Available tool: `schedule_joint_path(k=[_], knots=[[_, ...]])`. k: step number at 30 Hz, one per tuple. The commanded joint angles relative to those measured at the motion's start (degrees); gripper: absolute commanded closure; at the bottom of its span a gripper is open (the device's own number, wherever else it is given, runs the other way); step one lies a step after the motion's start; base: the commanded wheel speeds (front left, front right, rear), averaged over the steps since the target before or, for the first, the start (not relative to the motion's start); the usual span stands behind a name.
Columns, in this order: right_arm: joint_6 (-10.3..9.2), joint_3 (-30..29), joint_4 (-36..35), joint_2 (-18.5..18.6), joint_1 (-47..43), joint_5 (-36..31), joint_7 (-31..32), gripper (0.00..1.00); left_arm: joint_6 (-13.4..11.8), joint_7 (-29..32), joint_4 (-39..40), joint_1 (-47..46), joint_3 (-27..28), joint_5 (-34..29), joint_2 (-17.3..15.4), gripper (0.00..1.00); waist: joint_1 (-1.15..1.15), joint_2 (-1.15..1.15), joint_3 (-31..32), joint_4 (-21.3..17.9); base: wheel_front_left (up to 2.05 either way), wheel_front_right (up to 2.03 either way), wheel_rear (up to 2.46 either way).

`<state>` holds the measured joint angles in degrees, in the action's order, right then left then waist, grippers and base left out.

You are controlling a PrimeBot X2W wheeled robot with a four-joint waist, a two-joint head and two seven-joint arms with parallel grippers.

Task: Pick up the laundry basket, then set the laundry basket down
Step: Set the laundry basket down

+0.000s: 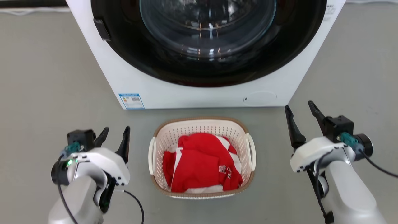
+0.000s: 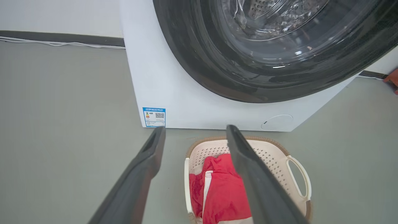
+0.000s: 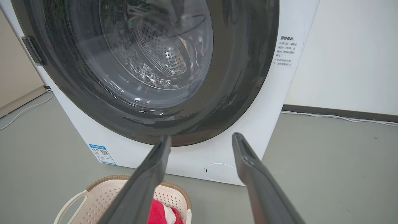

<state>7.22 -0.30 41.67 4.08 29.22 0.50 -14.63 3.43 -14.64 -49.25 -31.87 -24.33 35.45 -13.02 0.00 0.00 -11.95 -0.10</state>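
Grey floor [image 1: 46, 77] lies open on both sides of the washer [image 1: 186, 90] and in front of it. The laundry basket [image 1: 199, 128] stands on this floor just in front of the washer's lower edge, near its middle, with only a narrow strip of floor between them. It holds a red and white garment [image 1: 199, 165]. Our left gripper [image 1: 117, 129] hovers in front of the washer's sticker corner, and our right gripper [image 1: 298, 105] in front of the opposite lower corner. Both are apart from the basket's white handles [image 1: 151, 155], with bare floor between. On each one the two dark fingers [image 1: 125, 141] stand clearly spread, and nothing is between them.

On the washer's lower corner we see a blue-edged sticker [image 2: 154, 117] with coloured bars and a QR code; its small print is not readable for us. Higher on the washer's front, beside the dark door ring [image 3: 248, 77], there is a block of Chinese writing [image 3: 284, 51], too small to read surely. The garment carries white printed signs [image 1: 222, 169], and we cannot say what they spell.

The washer's top is cut off in all views. In the left wrist view the basket's near end is cut by the frame and partly hidden behind one finger. Beyond the washer's side, at that view's edge, a small orange-red thing [image 2: 392, 81] is cut off, and we cannot tell what it is.
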Motion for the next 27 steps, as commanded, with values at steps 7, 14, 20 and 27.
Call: schedule_joint_path(k=[7,14,20,27], knots=[[0.26,0.54,-10.59,0.68,-8.38,0.57,-0.37,0.00,-0.38,-0.36,8.94,9.38,10.86,-5.22,-1.02,0.00,0.00,0.00,6.32,0.18,0.00,0.00,0.00],[0.26,0.71,-15.73,0.96,-14.79,1.28,-0.37,0.00,-0.65,-0.36,14.99,16.81,17.41,-8.78,0.50,0.00,0.00,0.00,9.52,-0.18,0.00,0.00,0.00],[0.26,0.16,-18.53,0.84,-18.31,1.83,-0.37,0.00,-0.19,-0.36,18.22,21.13,21.46,-10.63,1.41,0.00,0.00,0.00,10.79,-0.40,0.00,0.00,0.00],[0.26,-1.53,-20.35,0.71,-20.93,1.69,-0.37,0.00,0.64,-0.36,19.95,23.73,25.54,-12.74,2.22,0.00,0.00,0.00,11.90,-0.40,0.00,0.00,0.00]])
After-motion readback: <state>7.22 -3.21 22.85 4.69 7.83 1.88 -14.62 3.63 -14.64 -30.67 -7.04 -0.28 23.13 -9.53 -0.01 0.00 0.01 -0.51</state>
